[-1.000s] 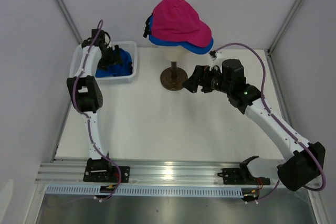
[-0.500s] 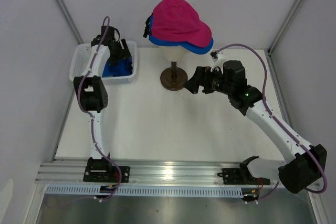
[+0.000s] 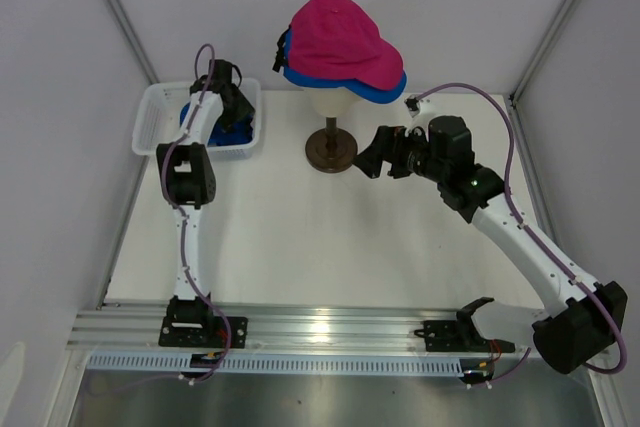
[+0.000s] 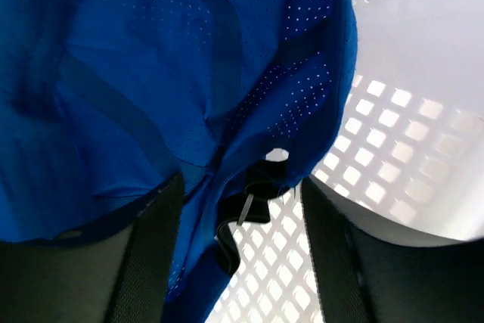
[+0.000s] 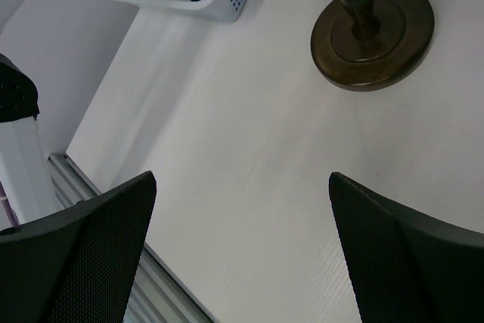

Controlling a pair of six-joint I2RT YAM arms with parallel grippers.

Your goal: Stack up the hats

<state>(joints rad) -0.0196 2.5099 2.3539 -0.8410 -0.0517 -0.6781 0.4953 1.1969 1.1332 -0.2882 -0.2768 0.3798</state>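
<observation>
At the far left corner of the tabletop (image 3: 300, 237) a white mesh basket (image 3: 148, 119) is seen, and one blue hat (image 4: 189, 73) lies crumpled inside it, well apart from the other two. The left gripper (image 4: 238, 255) is lowered into the basket over this hat. Its jaws are held partly apart with a fold of blue fabric and a dark strap (image 4: 257, 202) between them, but mesh is visible through the rest of the gap, so nothing is judged to be clamped yet. This pose is probably taken so that the hat can be seized and lifted out. At the middle of the far edge a mannequin head (image 3: 335, 105) is carried on a dark stand (image 5: 374, 32). On the head a pink hat (image 3: 335, 42) is set upon a second blue hat (image 3: 388, 90), so two of the three are judged to be stacked. To the right of the stand, the right gripper (image 5: 242, 240) is held above the tabletop, wide open and empty, probably to be out of the way.
</observation>
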